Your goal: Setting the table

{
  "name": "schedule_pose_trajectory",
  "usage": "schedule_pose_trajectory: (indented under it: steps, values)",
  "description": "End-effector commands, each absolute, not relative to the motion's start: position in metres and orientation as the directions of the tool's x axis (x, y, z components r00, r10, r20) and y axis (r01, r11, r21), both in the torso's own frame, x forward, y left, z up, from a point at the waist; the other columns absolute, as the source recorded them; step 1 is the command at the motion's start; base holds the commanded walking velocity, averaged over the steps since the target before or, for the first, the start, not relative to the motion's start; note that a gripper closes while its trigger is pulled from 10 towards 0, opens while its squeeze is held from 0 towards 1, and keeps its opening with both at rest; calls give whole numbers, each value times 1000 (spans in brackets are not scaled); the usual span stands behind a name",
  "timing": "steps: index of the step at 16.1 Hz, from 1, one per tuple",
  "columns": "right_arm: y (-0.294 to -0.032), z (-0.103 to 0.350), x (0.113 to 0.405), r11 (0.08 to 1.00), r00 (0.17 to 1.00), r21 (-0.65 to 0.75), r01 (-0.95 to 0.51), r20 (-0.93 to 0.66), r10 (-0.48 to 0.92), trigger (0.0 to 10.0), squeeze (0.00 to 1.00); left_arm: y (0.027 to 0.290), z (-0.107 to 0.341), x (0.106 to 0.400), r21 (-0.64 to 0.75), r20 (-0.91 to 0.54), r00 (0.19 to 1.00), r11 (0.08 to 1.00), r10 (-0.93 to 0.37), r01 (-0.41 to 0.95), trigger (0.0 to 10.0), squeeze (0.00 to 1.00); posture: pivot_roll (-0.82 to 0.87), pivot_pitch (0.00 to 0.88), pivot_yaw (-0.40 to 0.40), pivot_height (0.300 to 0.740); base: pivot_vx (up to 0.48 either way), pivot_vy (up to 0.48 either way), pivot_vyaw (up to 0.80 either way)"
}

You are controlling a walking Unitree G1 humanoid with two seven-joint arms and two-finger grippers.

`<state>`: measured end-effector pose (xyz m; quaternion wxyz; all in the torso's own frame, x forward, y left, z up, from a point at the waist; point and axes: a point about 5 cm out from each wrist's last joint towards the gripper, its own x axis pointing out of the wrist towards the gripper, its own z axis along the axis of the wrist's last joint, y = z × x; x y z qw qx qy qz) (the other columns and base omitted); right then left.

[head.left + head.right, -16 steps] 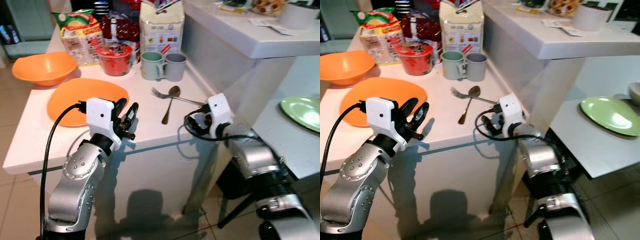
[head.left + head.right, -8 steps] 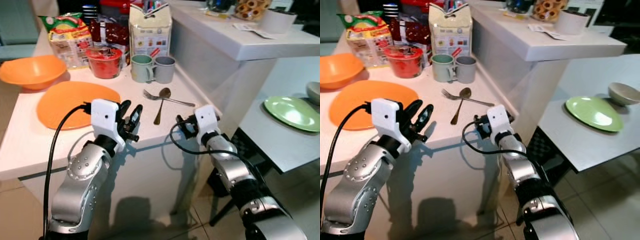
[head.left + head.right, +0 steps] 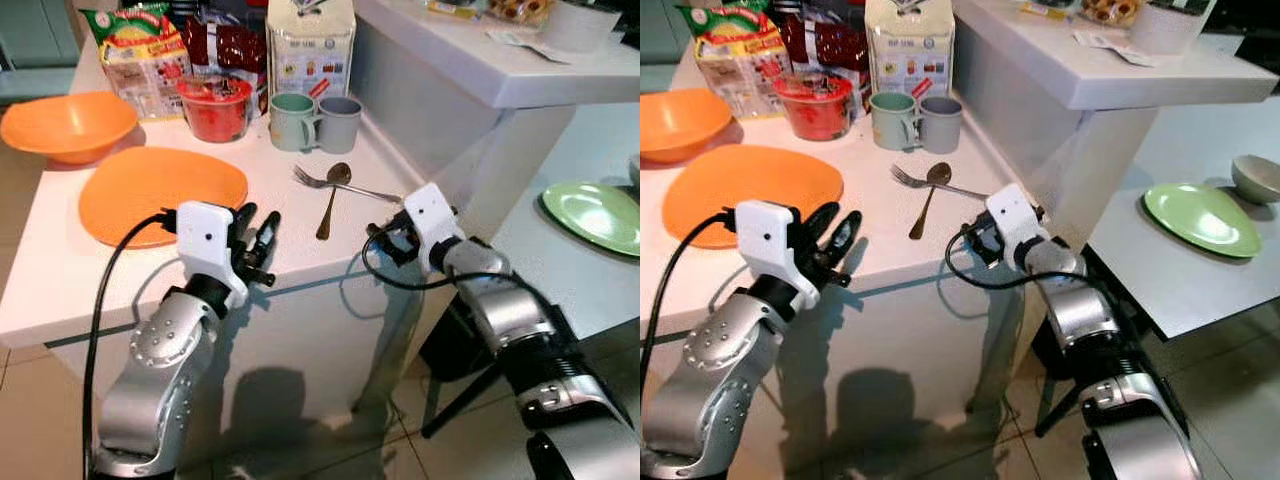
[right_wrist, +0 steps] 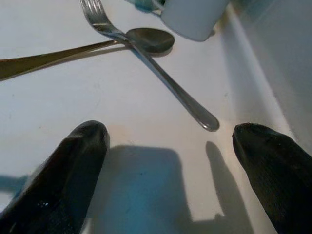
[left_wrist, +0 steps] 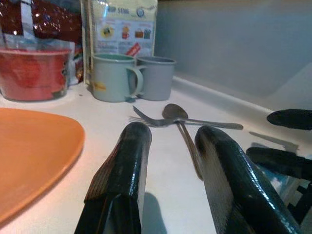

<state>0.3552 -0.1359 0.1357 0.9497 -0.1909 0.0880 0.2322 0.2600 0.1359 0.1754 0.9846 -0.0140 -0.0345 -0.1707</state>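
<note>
The right gripper point(image 4: 168, 175) hangs with its two black fingers spread wide and nothing between them, low over the near right edge of the white counter point(image 3: 40, 290), the tips just short of the handle end of a silver metal fork point(image 4: 146, 58). That fork lies crossed over a bronze-handled metal spoon point(image 3: 333, 195), the two touching near the spoon's bowl, in the bare stretch of counter in front of a pale green mug point(image 3: 291, 120) and a grey mug point(image 3: 339, 123) standing side by side. The left gripper point(image 3: 256, 240) sits over the counter's front edge, its fingers a little apart and empty, pointing toward the cutlery. Just beside it lies a flat orange plastic plate point(image 3: 150, 190), with an orange bowl point(image 3: 66, 123) further back on the left. Behind stand a red tub point(image 3: 214, 105) and food packets. Off to the right, a green plate point(image 3: 1200, 218) rests on a lower white table point(image 3: 1160, 290)
</note>
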Motion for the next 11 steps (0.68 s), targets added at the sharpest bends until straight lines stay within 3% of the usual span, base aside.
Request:
schedule_pose_trajectory:
  steps: [1, 8, 11]
  values:
    - [-144, 141, 354, 824, 873, -307, -476, -282, 399, 10000, 0, 132, 176, 262, -10, 73, 936, 938, -345, 346, 10000, 0, 9, 21, -68, 740, 0, 0, 0]
    - [-151, 200, 359, 805, 869, -333, -492, -241, 431, 10000, 0, 131, 174, 260, -15, 72, 941, 943, -331, 333, 10000, 0, 13, 0, -83, 740, 0, 0, 0]
    - [-151, 204, 359, 797, 862, -332, -505, -250, 442, 10000, 0, 129, 172, 259, -18, 72, 940, 942, -333, 335, 10000, 0, 11, 0, -89, 740, 0, 0, 0]
